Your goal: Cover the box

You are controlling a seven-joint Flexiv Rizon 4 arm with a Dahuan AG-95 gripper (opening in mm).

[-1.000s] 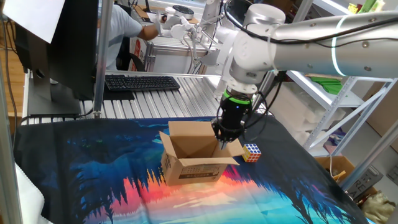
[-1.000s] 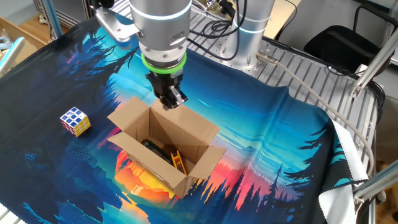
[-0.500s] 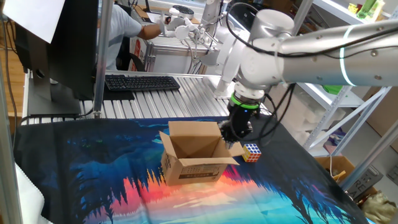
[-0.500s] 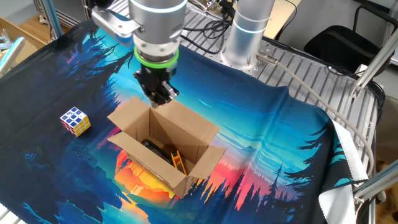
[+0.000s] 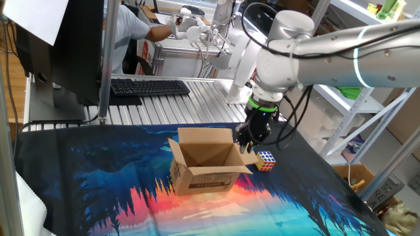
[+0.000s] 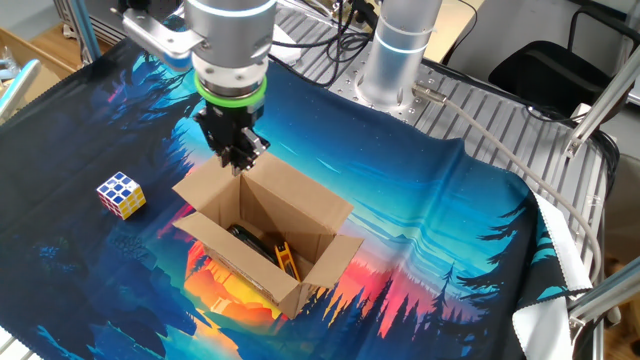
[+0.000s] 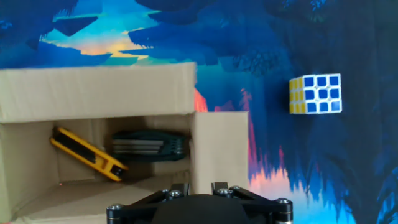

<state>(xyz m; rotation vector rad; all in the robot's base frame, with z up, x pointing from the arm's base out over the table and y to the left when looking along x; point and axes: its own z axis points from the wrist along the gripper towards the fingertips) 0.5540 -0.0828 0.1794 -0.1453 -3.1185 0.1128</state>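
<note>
You were looking at a robotics lab: a slatted aluminium table (image 5: 164,105) carried a keyboard (image 5: 149,86) and monitor (image 5: 65,46) at its far edge, metal shelving (image 5: 341,92) stood beside it, and a person (image 5: 134,29) worked behind.

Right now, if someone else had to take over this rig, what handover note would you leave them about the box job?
Gripper: empty, hanging over the box's flap on the Rubik's cube side; the fingers look close together, but whether they are shut I cannot tell.
Cardboard box: on the printed cloth, all four top flaps standing open. Inside lie a yellow tool and a dark tool.
Rubik's cube: on the cloth beside the box, apart from it.
Done: nothing folded yet.
Left: fold every flap down to cover the box, probably starting with the flap under the gripper.
</note>
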